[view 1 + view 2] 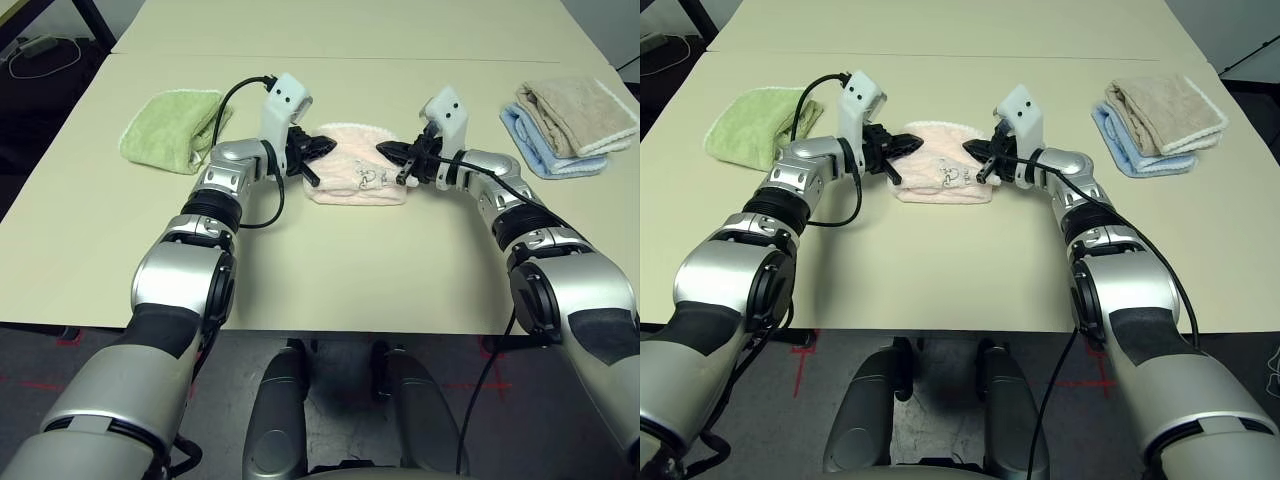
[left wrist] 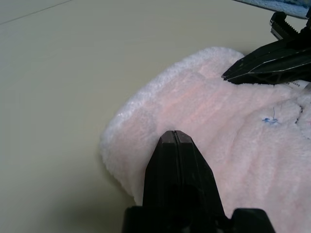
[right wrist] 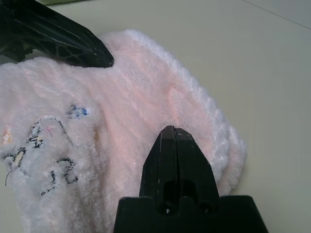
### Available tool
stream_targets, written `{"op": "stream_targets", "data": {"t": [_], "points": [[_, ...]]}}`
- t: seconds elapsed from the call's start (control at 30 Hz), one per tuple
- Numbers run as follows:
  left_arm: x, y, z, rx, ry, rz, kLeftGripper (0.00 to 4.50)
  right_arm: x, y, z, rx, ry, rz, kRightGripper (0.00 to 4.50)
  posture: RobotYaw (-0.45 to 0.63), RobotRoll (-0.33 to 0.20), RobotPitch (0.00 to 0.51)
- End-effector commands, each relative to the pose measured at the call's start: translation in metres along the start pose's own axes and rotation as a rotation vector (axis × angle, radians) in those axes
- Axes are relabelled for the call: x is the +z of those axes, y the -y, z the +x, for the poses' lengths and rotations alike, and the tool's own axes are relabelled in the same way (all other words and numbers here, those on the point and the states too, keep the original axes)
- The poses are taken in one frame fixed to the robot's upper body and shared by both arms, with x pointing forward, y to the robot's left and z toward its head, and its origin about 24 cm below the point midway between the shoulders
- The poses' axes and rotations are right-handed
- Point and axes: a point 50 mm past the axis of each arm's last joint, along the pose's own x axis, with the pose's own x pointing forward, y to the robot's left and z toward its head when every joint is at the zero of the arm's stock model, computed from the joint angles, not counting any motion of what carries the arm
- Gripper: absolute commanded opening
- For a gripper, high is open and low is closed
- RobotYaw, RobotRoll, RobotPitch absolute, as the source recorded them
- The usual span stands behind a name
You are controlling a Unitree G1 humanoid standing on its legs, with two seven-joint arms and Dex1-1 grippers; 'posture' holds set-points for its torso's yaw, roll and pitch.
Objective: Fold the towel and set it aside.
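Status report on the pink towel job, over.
Both grippers, left and right, shut over the towel. Towel folded, mid-table. Nothing in the way.

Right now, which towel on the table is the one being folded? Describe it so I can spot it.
On the beige table, look midway between the two grippers. The pink towel lies folded there, fluffy, with dark embroidery, unlike the green towel on the robot's left.

Green folded towel lay at table left. At right, beige towel sat on light blue towel; cable, possibly, on floor.
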Motion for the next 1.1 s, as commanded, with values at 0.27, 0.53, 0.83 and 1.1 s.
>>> {"op": "stream_targets", "data": {"t": [0.27, 0.53, 0.83, 1.1], "points": [[-0.016, 0.001, -0.005, -0.023, -0.057, -0.023, 0.05, -0.017, 0.014, -0.021, -0.084, -0.042, 0.063, 0.00, 0.04, 0.000, 0.232], [-0.016, 0.000, -0.006, -0.018, -0.059, -0.022, 0.05, -0.017, 0.018, -0.030, -0.068, 0.006, 0.079, 0.00, 0.03, 0.000, 0.230], [0.010, -0.010, -0.019, -0.063, 0.044, 0.045, 0.05, 0.006, 0.031, -0.044, -0.073, 0.213, 0.088, 0.00, 0.03, 0.000, 0.219], [0.025, -0.020, -0.047, -0.070, 0.140, 0.091, 1.35, 0.008, 0.034, -0.068, -0.016, 0.309, 0.030, 1.47, 0.01, 0.000, 0.209]]}}
